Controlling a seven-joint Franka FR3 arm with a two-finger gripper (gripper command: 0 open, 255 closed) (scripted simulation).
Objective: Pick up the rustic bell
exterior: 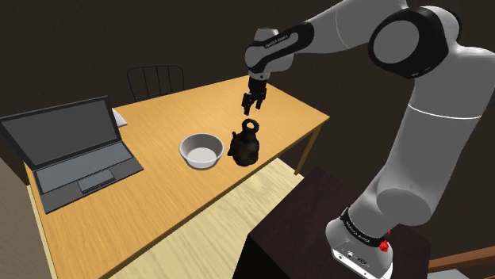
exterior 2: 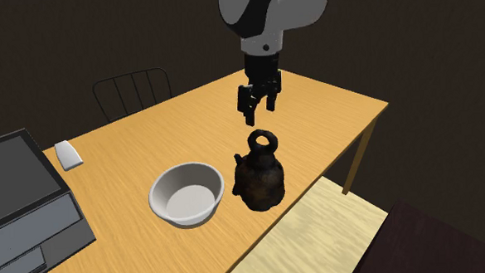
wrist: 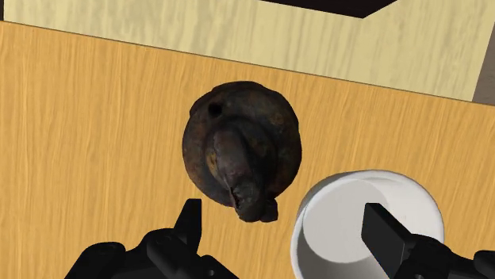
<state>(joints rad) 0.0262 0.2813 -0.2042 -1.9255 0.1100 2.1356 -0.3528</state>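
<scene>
Holding the hand [exterior: 253, 103] [exterior 2: 259, 114] pointed straight down over the bench [exterior: 159, 198] [exterior 2: 149, 135], with the fingers [wrist: 190, 222] standing apart and clasping nothing.

Finding the bell [exterior: 246, 147] [exterior 2: 260, 176] directly beneath the hand, clear of the fingertips, sitting upright on the bench near the edge that faces the stand [exterior: 317, 214]. Reading its long axis as vertical: wide mouth down on the wood, loop handle on top, pointing up at the hand.

Looking down along the hand [wrist: 285, 226] onto the bell [wrist: 238, 154] from above: a round body, the loop appearing as a lumpy ridge across the crown, and a small hole in the shoulder. Seeing a dark brown, rusty-looking skin, rough and pitted, on a squat bulging body that narrows to a short neck under the ring.

Noting a white bowl [exterior: 198, 162] [exterior 2: 181, 212] [wrist: 317, 206] just beside the bell, below the hand and off to one side: round, smooth, plain and shallow, open side up.

Taking the bench [wrist: 79, 119] as orange-tan wood with visible grain, a flat rectangular top on thin legs.

Spotting, well away from the hand beyond the bowl, an open grey laptop [exterior: 71, 150] [exterior 2: 19, 214] with a dark screen, and past the far edge of the bench a chair [exterior: 155, 79] [exterior 2: 131, 90] with a thin dark barred back. Seeing pale plank floor [exterior 2: 319, 228] [wrist: 357, 47] beyond the edge nearest the bell.
</scene>
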